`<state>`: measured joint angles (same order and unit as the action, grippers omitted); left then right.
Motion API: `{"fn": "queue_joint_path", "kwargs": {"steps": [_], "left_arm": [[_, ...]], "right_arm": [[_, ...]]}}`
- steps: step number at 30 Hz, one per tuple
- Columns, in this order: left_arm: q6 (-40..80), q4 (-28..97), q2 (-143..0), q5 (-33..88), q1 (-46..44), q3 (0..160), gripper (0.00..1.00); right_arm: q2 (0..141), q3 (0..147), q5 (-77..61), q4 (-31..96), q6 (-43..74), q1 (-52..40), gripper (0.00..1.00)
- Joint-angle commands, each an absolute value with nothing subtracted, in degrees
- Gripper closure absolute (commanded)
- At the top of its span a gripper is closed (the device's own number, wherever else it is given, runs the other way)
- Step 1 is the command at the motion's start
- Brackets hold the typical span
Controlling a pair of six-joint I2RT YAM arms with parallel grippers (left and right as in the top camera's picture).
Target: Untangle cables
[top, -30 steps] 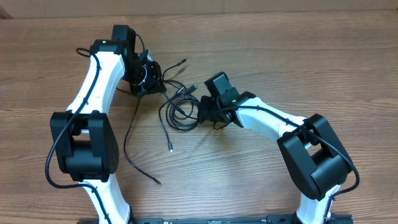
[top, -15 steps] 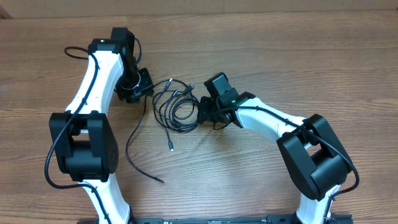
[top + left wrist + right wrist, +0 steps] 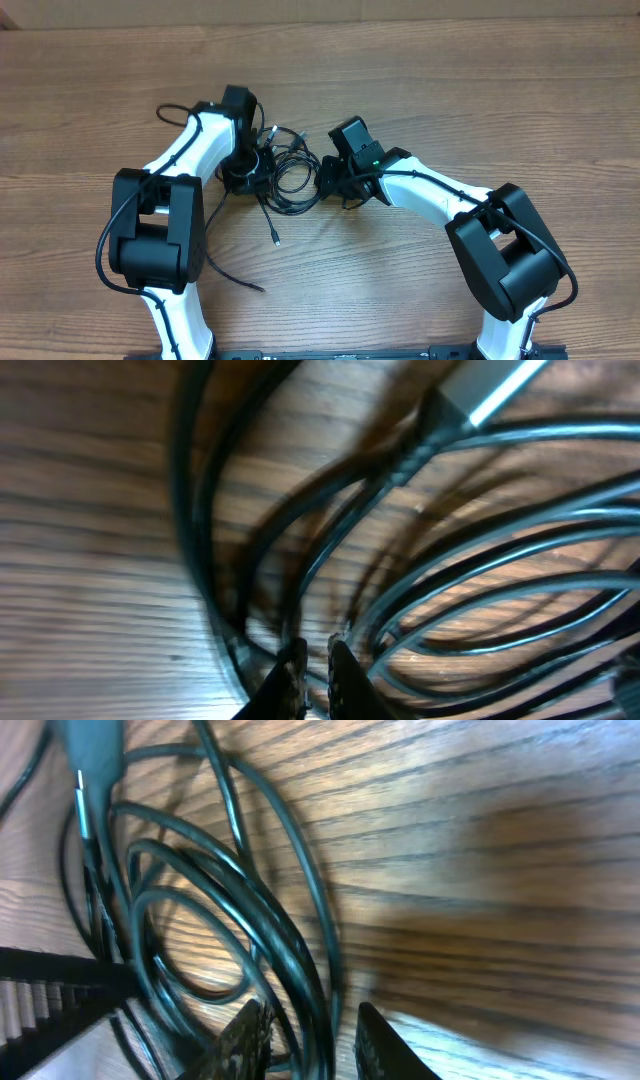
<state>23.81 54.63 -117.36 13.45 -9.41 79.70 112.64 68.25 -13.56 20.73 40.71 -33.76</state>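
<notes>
the cables [image 3: 290, 180] lie in a knotted bundle mid-table [image 3: 450, 80], one cord trailing toward the near edge. the left gripper [image 3: 252, 172] crowds the bundle's left side, jaws narrowed to a slit on a cord. the right gripper [image 3: 323, 182], jaws partly open, straddles the loops opposite.
</notes>
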Motion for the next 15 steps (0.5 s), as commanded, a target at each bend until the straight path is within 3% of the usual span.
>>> {"fn": "queue_joint_path", "kwargs": {"steps": [1,5,8,9,10,12,13,15], "left_arm": [[23.0,51.7,-117.7,13.0,-9.8,74.8,0.92],[16.1,50.7,-117.7,12.9,-9.8,73.2,0.96],[13.7,52.2,-117.4,12.9,-8.8,73.8,0.96],[13.7,53.5,-116.9,12.9,-8.2,74.7,0.96],[13.7,54.7,-115.9,13.0,-7.6,76.0,0.96],[14.4,56.7,-110.1,13.3,-7.0,79.0,0.96],[14.4,56.8,-105.5,15.0,-7.5,80.6,0.96],[16.5,56.6,-101.5,16.2,-8.8,80.9,0.83]], "right_arm": [[110.4,68.4,-22.4,19.7,39.9,-32.8,0.76],[109.1,68.4,-32.1,18.9,39.9,-27.5,0.78],[109.2,68.4,-27.9,24.4,39.9,-24.8,0.74],[109.2,68.4,-25.5,25.8,40.0,-24.4,0.64],[109.2,68.4,-22.8,27.2,40.0,-24.1,0.46],[109.3,68.3,-21.9,28.3,40.4,-24.0,0.21],[109.7,68.2,-21.6,28.4,40.4,-24.4,0.04],[110.4,68.2,-17.7,28.8,40.5,-24.9,0.00]]}}
